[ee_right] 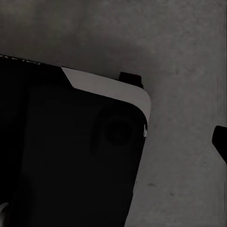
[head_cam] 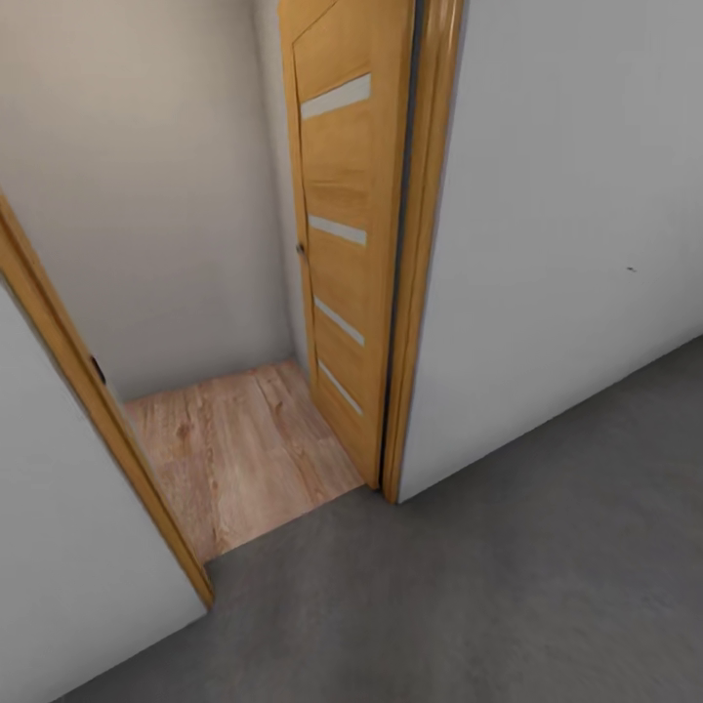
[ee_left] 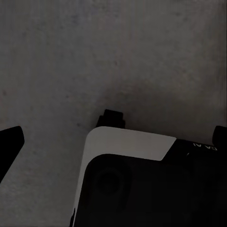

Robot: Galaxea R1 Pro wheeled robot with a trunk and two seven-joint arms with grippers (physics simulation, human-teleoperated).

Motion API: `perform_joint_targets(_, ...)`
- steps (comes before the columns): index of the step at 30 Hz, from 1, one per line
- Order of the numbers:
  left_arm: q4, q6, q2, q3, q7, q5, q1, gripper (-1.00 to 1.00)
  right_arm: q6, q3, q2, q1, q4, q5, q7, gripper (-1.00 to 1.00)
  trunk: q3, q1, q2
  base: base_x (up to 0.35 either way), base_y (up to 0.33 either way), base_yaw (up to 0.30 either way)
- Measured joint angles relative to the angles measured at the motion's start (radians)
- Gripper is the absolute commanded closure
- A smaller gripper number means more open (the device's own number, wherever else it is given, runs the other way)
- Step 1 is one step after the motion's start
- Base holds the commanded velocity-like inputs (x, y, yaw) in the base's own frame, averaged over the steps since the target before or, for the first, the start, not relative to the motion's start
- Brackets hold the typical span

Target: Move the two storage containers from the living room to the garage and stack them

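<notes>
While we face the orange-brown wooden door with frosted strips (head_cam: pixel 340 254), open onto light wood planks (head_cam: pixel 239 454), grey speckled concrete floor (head_cam: pixel 508 596) lies underfoot (no bins here). Both wrist views look down past our black-and-white base (ee_left: pixel 137 146) at concrete; whether either gripper is clenched, we cannot tell. We should steer squarely between the jambs.

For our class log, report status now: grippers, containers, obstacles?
Grippers: state cannot be told. On grey speckled concrete floor, facing open orange-brown wooden door. Light wood plank floor beyond; doorway unobstructed.
</notes>
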Motion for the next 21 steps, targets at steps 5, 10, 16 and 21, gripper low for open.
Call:
perform_joint_targets(5, 0.000, 0.000, 0.000, 0.000, 0.000, 0.000, -0.001, -1.00, 0.003, 0.000, 0.002, 0.000, 0.000, -0.001, 0.001, -1.00, 0.000, 0.000, 0.000, 0.313, -0.094, 0.000)
perform_joint_targets(10, 0.000, 0.000, 0.000, 0.000, 0.000, 0.000, 0.000, -1.00, 0.007, 0.000, 0.004, 0.000, 0.000, 0.000, 0.001, -1.00, 0.000, 0.000, 0.000, 0.313, -0.094, 0.000)
perform_joint_targets(16, 0.000, 0.000, 0.000, 0.000, 0.000, 0.000, 0.000, -1.00, 0.004, 0.000, 0.002, -0.001, 0.000, 0.002, 0.001, -1.00, 0.000, 0.000, 0.000, 0.313, -0.094, 0.122)
perform_joint_targets(21, 0.000, 0.000, 0.000, 0.000, 0.000, 0.000, 0.000, -1.00, 0.003, 0.000, 0.002, 0.000, 0.000, 0.001, 0.001, -1.00, 0.000, 0.000, 0.000, 0.313, -0.094, 0.262)
